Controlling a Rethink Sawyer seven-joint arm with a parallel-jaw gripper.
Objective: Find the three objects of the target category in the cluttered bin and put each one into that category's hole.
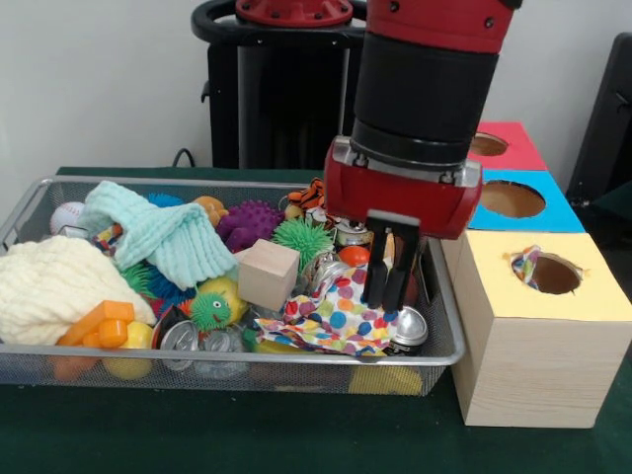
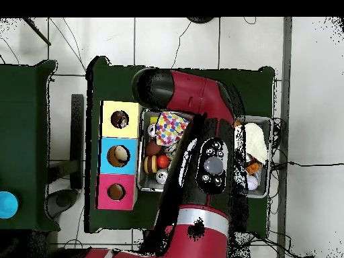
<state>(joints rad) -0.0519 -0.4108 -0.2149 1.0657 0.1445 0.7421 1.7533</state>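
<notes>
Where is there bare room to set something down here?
Bare green tabletop runs in front of the wire bin and yellow-topped box. The bin itself is crowded throughout; the pincer hangs over the polka-dot cloth.

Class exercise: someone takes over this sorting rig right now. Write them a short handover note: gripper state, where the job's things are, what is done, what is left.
Gripper: raised at the bin's box end, fingers close together, their tips clear of the polka-dot cloth; a grip cannot be confirmed.
Wire bin: full of mixed items, among them a mint knit cloth, a cream knit cloth, a wooden cube and cans.
Boxes: yellow box beside the bin, then blue and pink.
Done: a patterned cloth pokes out of the yellow hole.
Left: apparently the remaining cloths, if cloth is the target category.
</notes>
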